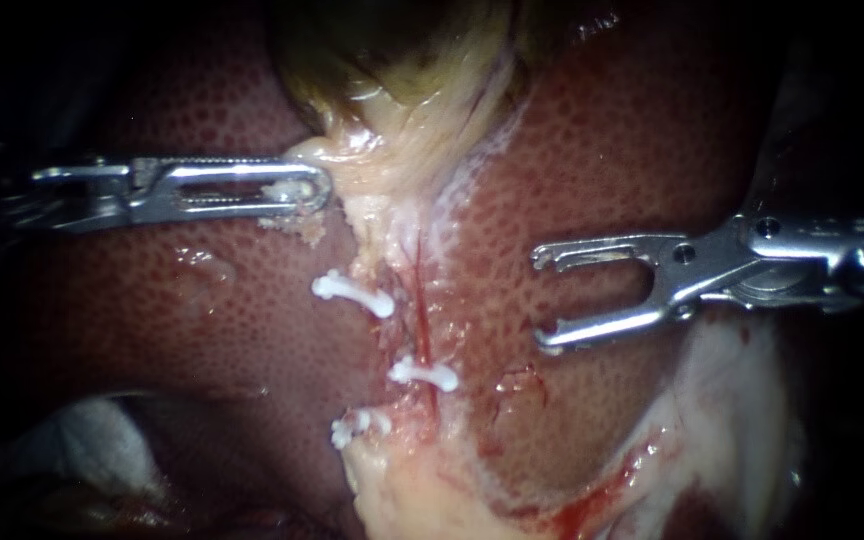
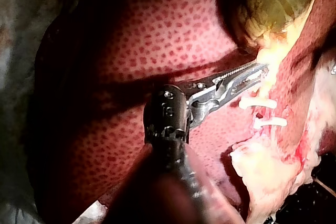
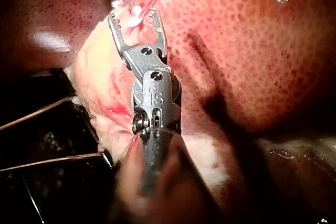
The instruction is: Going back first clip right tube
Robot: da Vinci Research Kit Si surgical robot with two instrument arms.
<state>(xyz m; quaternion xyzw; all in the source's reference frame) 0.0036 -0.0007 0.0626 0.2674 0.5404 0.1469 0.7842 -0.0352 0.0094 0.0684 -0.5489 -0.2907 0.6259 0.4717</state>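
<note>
Left instrument (image 1: 322,188) is entering from 9 o'clock. Its jaws are clamping narrowly on the pale tissue (image 1: 372,170) just under the gallbladder (image 1: 392,60), which is lying at 12 o'clock.

Right instrument (image 1: 540,298) is entering from 3 o'clock. Its jaws are standing wide apart, holding nothing, over the liver (image 1: 602,150) and apart from the clips.

3 white clips are sitting near the centre. The middle clip (image 1: 424,374) is lying across the thin red right tube (image 1: 419,310), toward 6 o'clock from centre. The upper clip (image 1: 352,293) and the lower clip (image 1: 357,425) are sitting to its 9 o'clock side.

In the right wrist view the clips are showing just ahead of the open jaws. Contact there cannot be judged.
</note>
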